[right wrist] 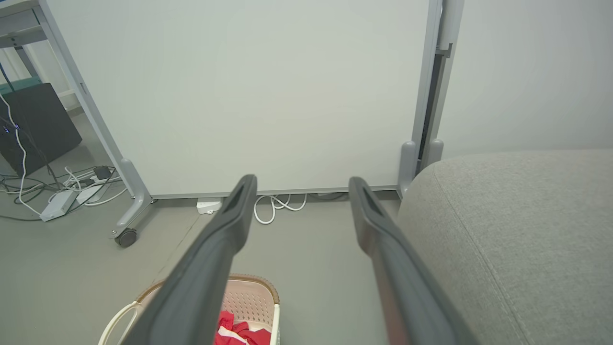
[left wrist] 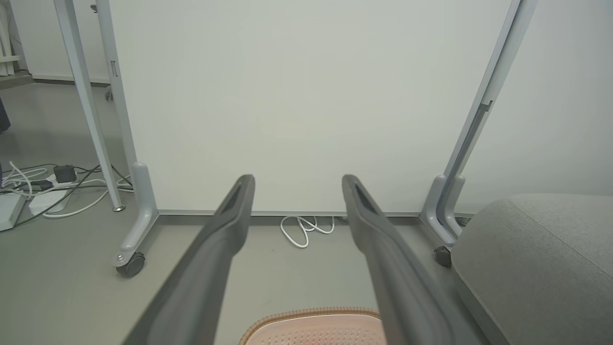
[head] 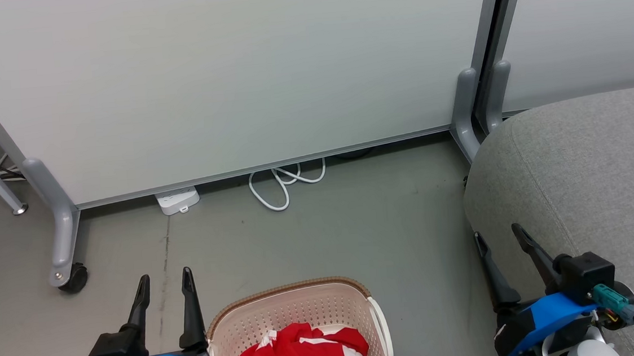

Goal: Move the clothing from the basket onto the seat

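The red clothing (head: 302, 354) with white panels and dark print lies bunched in the cream basket (head: 303, 295), which stands on the floor at the bottom middle of the head view. A red fold of the clothing (right wrist: 239, 331) and the basket rim (right wrist: 258, 280) also show in the right wrist view. The grey seat (head: 588, 179) fills the right side. My left gripper (head: 165, 279) stands open just left of the basket, empty. My right gripper (head: 499, 232) stands open at the seat's near edge, empty. The basket's far rim (left wrist: 311, 314) shows between the left fingers (left wrist: 225, 230).
A white partition panel (head: 230, 77) on grey castor legs (head: 64, 243) closes off the far side. A white cable (head: 283, 183) and a power strip (head: 177, 200) lie on the floor under it. More cables and boxes (right wrist: 62, 191) lie at the far left. Open grey floor (head: 355, 226) lies beyond the basket.
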`<state>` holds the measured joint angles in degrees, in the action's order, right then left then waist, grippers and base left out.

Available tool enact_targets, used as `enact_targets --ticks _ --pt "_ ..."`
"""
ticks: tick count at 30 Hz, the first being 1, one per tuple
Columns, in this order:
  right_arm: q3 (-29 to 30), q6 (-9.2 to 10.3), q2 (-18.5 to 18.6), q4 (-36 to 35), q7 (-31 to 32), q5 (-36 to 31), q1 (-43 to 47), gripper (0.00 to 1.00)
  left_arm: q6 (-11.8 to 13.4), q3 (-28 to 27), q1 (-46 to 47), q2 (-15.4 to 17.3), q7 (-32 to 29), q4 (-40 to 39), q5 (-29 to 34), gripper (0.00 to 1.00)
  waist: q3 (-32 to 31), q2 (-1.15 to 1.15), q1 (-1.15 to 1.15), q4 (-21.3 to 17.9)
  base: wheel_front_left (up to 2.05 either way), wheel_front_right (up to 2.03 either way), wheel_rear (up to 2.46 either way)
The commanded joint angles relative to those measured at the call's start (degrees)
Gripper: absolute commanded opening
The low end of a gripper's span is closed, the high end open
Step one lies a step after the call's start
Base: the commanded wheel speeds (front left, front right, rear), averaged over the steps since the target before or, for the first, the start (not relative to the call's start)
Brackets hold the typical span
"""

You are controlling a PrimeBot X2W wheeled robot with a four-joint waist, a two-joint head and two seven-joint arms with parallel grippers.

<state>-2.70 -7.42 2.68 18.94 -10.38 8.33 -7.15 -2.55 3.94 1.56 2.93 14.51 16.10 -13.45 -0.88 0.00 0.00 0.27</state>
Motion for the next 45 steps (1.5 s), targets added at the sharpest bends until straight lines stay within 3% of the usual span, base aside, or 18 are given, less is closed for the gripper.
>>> enact_targets --ticks 1,22,27,34,45 --pt "-0.2 -0.11 0.4 0.1 -0.6 -1.5 -0.9 1.00 0.2 0.0 0.4 0.0 0.5 0.0 1.2 1.00 0.0 0.00 0.00 0.0 0.00 0.00 0.00" --pt "-0.7 -0.08 0.4 -0.3 -0.6 -1.6 -1.1 1.00 0.4 0.4 -0.1 -0.1 0.8 0.8 1.2 1.00 1.0 0.00 0.00 -0.5 0.00 0.00 0.00" --pt "-1.2 -0.08 0.3 -2.4 -0.4 -2.1 -3.7 1.00 -0.1 0.7 3.2 0.0 0.8 2.7 1.7 1.00 6.5 0.00 0.00 -1.6 0.00 0.00 0.00" --pt "-2.5 -0.08 0.3 -7.1 0.0 -3.1 -10.1 1.00 -1.9 2.1 11.3 1.8 -0.4 10.3 2.3 1.00 19.1 0.00 0.00 -4.4 0.00 0.00 0.00" --pt "-7.1 -0.08 0.3 -10.1 -2.0 -1.5 -19.2 1.00 -4.6 8.7 25.8 4.9 -8.1 25.0 2.0 1.00 36.1 0.00 0.00 -9.6 0.00 0.00 0.00"
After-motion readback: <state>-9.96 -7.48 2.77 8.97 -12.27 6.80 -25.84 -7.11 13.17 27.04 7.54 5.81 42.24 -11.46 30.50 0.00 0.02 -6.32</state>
